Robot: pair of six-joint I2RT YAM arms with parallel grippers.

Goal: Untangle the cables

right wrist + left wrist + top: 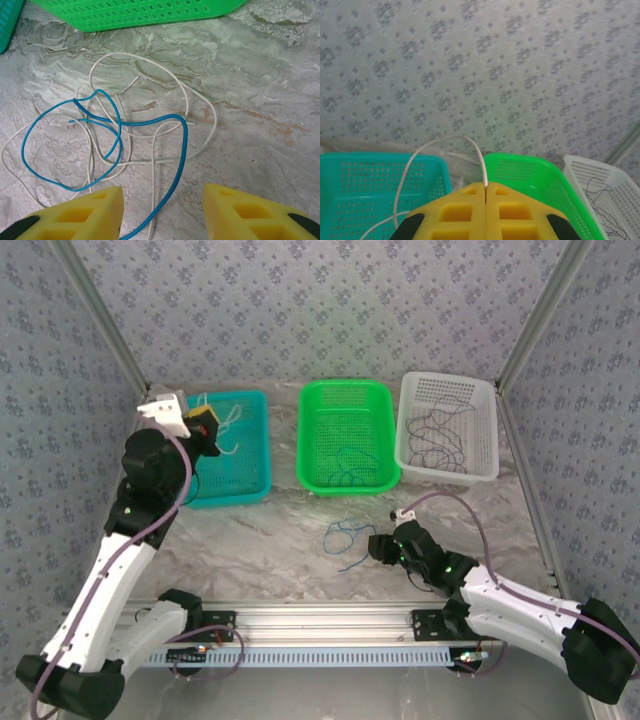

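1. Overhead, at upper left: left gripper (pixel 205 426) raised above the teal basket (pixel 250 465).
2. On its wrist view, yellow fingers (pixel 455 212) pressed together, pinching a pale wire (pixel 440 141) at the seam between them.
3. Arcs up from the tips, bends over to the left, then drops toward the teal basket at lower left of that frame.
4. Lower right of centre overhead: right gripper (pixel 380 546) low over the marble table (pixel 270 540), just right of a loose blue cable (pixel 343 535).
5. On the right wrist view, yellow fingers (pixel 90 215) spread wide at the bottom edge, gripping nothing.
6. Ahead of them, flat on the marble: blue cable (pixel 185 142) looped through a white cable (pixel 212 120), the two crossing at several spots in the left and centre of the frame.
7. Runs down between the spread fingers, close beside the one at lower left: the blue cable's tail, along with one white strand; touching or not, cannot tell.
8. Top centre overhead: green basket (pixel 340 425) with a blue strand (pixel 350 472) near its front wall.
9. Upper right overhead: white basket (pixel 485 430) holding thin dark wires (pixel 440 435) in loose squiggles.
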